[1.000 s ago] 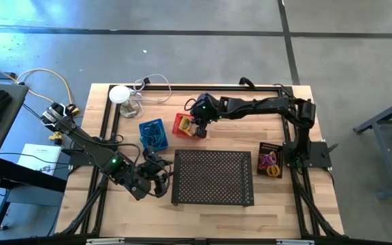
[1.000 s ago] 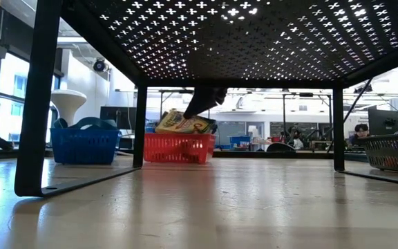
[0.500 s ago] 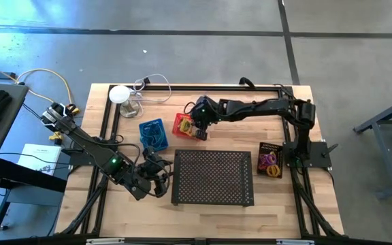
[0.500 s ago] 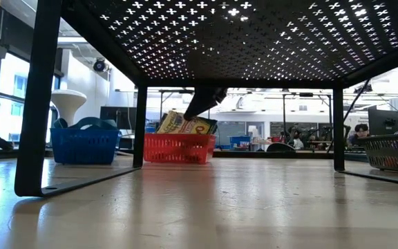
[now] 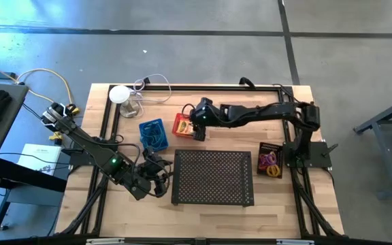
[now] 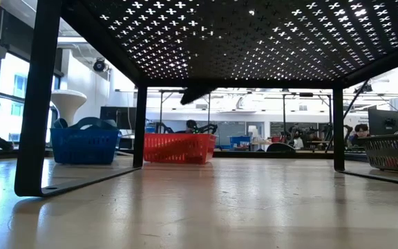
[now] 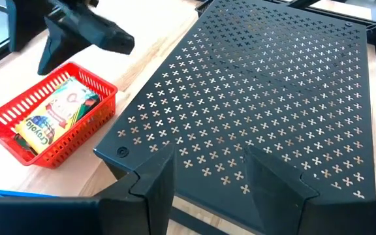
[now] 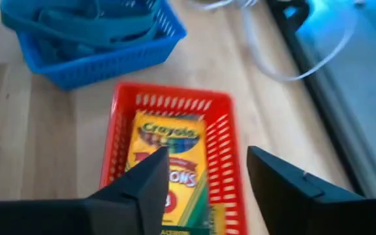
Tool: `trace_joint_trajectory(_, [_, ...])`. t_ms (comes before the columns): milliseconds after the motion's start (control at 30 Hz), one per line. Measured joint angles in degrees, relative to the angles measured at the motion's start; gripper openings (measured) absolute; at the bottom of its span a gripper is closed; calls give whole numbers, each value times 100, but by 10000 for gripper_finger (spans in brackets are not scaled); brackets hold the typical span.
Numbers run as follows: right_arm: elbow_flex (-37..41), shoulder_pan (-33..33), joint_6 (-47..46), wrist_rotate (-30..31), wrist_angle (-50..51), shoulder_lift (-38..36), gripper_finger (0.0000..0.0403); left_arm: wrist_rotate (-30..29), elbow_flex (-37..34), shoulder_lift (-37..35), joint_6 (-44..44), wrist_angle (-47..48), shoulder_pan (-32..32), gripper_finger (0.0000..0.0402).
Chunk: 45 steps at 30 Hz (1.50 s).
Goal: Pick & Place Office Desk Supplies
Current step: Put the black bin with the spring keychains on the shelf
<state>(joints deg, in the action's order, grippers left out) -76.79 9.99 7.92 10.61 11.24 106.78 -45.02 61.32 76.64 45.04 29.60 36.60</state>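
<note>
Crayon box (image 8: 168, 170) lies in the red basket (image 8: 224, 163); your right gripper (image 8: 204, 176) hangs released above it, so lift away toward remaining supplies.

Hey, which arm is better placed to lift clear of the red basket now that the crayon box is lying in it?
The right. Its gripper is open directly above the red basket and crayon box. The left gripper sits by the perforated tray's corner, farther away.
</note>
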Motion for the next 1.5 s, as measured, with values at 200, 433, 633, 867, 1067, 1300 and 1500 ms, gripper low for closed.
trace_joint_trajectory(200, [-4,-452,-76,1251,314,-704,218,1,0,0,-44,0,-15,172])
trace_joint_trajectory(433, [-9,-1191,-596,2306,1554,-1708,192,3,0,0,-195,16,-173,172])
trace_joint_trajectory(633, [-7,-1738,-1586,2399,2948,-2425,129,3,0,-2,-201,0,-302,172])
trace_joint_trajectory(867, [-7,-2175,-2671,2369,4202,-2836,38,2,0,-2,-172,-2,-402,172])
trace_joint_trajectory(1067, [-4,-2415,-4010,2298,5803,-3014,14,3,0,-2,-166,-4,-398,172])
trace_joint_trajectory(1300, [73,-3063,-5961,696,7595,-3043,13,3,0,-2,-136,-4,-398,172])
trace_joint_trajectory(1500, [662,-3970,-6373,301,7427,-3034,13,84,0,-2,5,-6,-382,172])
